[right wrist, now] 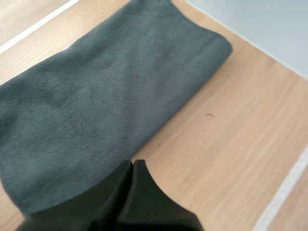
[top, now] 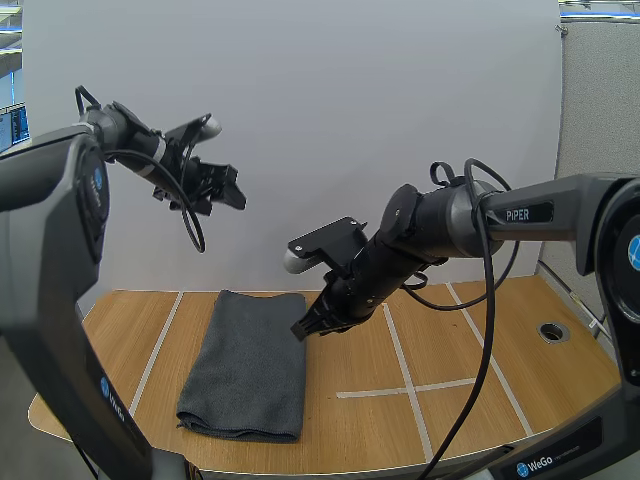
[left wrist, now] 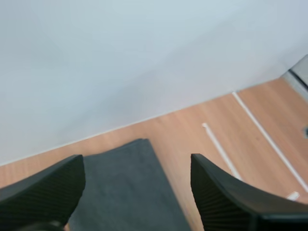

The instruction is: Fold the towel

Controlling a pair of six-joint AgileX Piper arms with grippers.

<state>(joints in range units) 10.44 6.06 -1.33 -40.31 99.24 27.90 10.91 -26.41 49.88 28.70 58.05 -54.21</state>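
While the pale wooden table (top: 470,350) lies flat, the fuzzy dark-grey towel (top: 245,365) sits folded on its left half, a long rectangle running near to far. The left gripper (left wrist: 136,163) hangs high, ribbed fingers wide apart, empty. The right gripper (right wrist: 133,166), closed into one wedge, grips nothing near the towel's right edge.

High view: behind, above, facing forward-down over table (top: 355,365); left wrist high, far off; right wrist close; all share towel (top: 245,365).

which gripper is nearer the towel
Right. The right gripper hangs low beside the towel, by its right edge, jaws shut; the left gripper is raised high above the table, jaws open.
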